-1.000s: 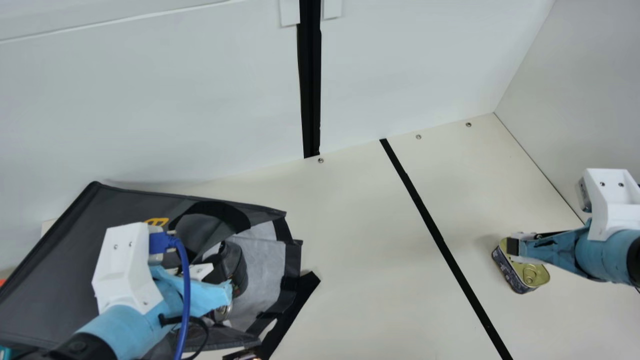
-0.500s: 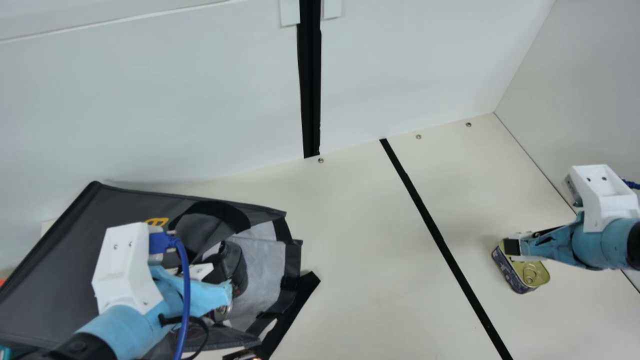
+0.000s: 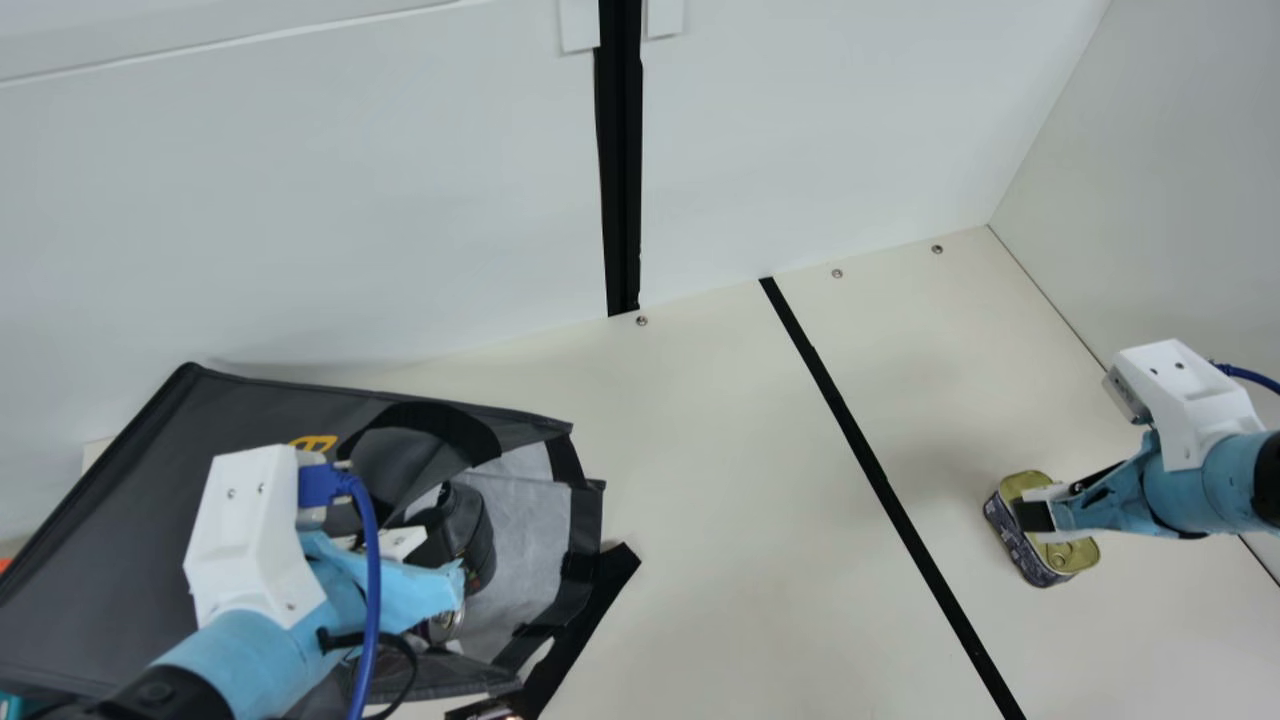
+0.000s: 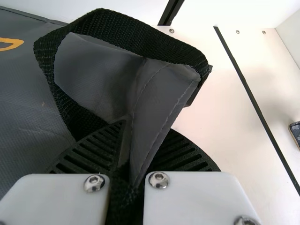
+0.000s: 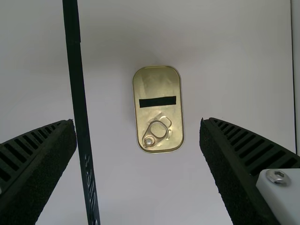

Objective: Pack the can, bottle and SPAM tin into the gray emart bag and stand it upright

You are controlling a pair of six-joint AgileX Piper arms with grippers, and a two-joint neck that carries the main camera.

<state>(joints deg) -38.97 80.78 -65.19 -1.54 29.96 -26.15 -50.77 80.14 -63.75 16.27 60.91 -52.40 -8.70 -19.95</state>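
Left pincer [image 4: 132,154] clamps the gray emart bag [image 3: 130,480] by its rim, likely holding the mouth open around perhaps the bottle [image 3: 470,530]; right pincer [image 5: 137,123], spread, hangs over the SPAM tin [image 3: 1075,556] on the desk's [image 3: 740,560] right, apparently to straddle its long sides.

Left gripper [image 3: 405,590] with jaws close together, right gripper [image 3: 1034,516] with jaws wide apart

Emart bag [image 3: 110,510] left on the table [image 3: 700,500], SPAM tin [image 3: 1055,560] right, tape strip [image 3: 873,470] between.
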